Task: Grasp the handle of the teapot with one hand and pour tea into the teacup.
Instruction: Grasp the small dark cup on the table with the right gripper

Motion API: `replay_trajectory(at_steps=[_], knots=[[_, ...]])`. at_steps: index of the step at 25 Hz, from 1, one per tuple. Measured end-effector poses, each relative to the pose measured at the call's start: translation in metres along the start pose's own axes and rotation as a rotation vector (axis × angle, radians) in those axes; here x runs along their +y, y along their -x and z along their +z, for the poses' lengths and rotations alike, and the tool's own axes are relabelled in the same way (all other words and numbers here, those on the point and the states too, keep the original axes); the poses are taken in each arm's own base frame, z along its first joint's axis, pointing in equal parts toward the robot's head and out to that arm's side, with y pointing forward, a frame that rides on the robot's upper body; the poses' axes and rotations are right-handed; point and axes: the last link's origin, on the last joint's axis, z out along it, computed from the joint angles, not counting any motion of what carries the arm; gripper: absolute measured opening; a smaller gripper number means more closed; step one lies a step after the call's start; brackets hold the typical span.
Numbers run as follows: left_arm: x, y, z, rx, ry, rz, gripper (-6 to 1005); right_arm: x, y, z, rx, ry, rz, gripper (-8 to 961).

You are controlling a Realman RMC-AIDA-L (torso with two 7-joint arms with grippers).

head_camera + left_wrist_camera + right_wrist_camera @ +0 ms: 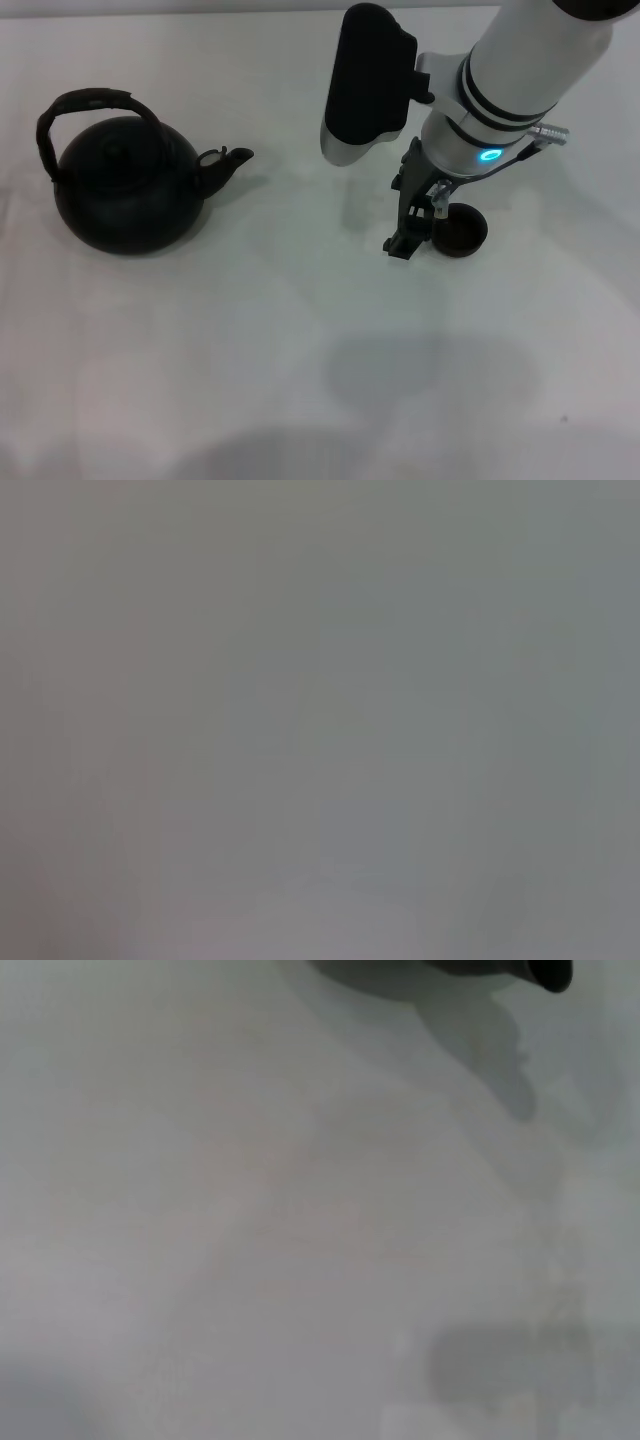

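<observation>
The teapot (125, 195) sits untouched; right gripper (412, 232), fingers' gap I can't tell, hangs touching-close beside the teacup (462, 231), could knock it over.

Right gripper (418, 225) covers the teacup (463, 231) at its 9 o'clock edge; fingers' gap I can't tell; left wrist view fully blurred
</observation>
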Motion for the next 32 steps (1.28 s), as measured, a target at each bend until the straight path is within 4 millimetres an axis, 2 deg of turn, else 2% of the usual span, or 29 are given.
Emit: replay_trajectory(at_steps=[21,32], knots=[[0.001,-0.002,0.004,0.008,-0.001,-0.002,875,-0.016,-0.029,0.009,0.075,-0.003,0.096,797],[0.0,-0.002,0.004,0.008,-0.004,-0.003,875,-0.015,-0.042,0.013,0.1,0.015,0.133,772]])
